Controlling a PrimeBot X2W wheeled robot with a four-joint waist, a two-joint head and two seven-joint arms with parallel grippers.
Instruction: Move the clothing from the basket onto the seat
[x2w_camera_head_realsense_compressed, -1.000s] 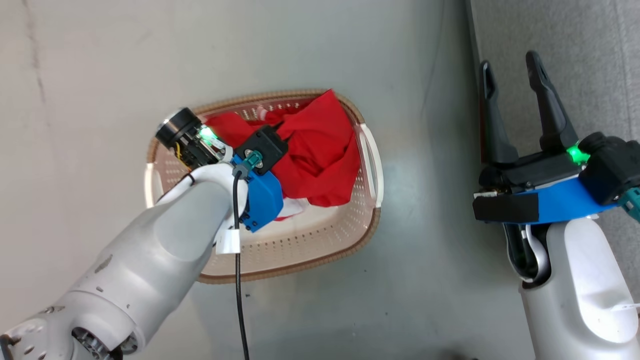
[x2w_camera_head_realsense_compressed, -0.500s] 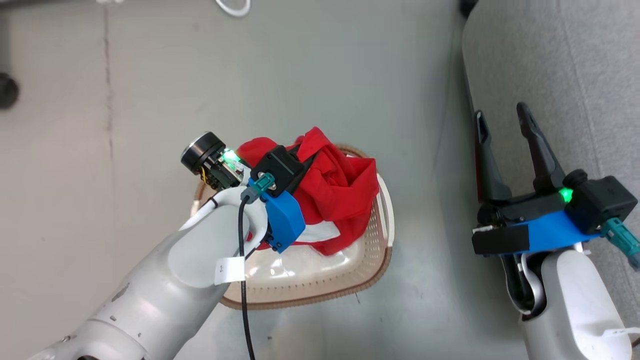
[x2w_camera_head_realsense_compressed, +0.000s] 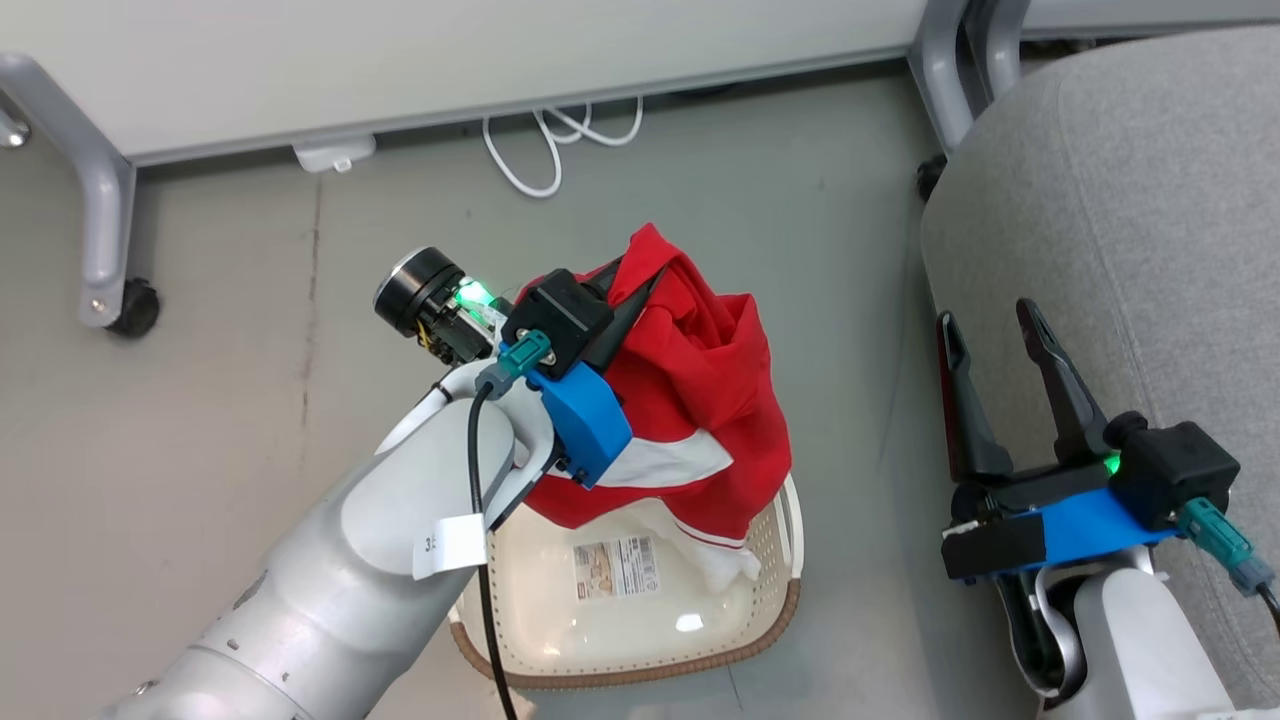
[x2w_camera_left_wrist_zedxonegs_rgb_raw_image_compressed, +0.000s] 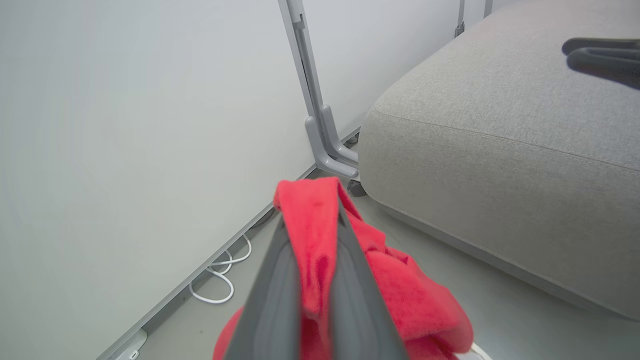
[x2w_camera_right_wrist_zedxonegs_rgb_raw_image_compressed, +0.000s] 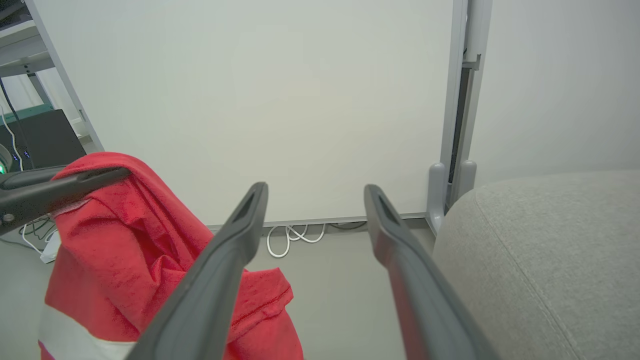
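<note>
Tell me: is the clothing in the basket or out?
Mostly out: the left gripper holds the clothing over the basket; its white end hangs within the rim.

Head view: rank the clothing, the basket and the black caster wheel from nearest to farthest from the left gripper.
1. The clothing, pinched in the left gripper.
2. The basket, on the floor below it.
3. The black caster wheel, on the floor far to the left.

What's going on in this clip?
The left gripper is shut on the red clothing, holding it up over the basket, with the lower end hanging inside the rim. The right gripper is open and empty, near the grey seat's edge. The clothing is not on the seat yet.
</note>
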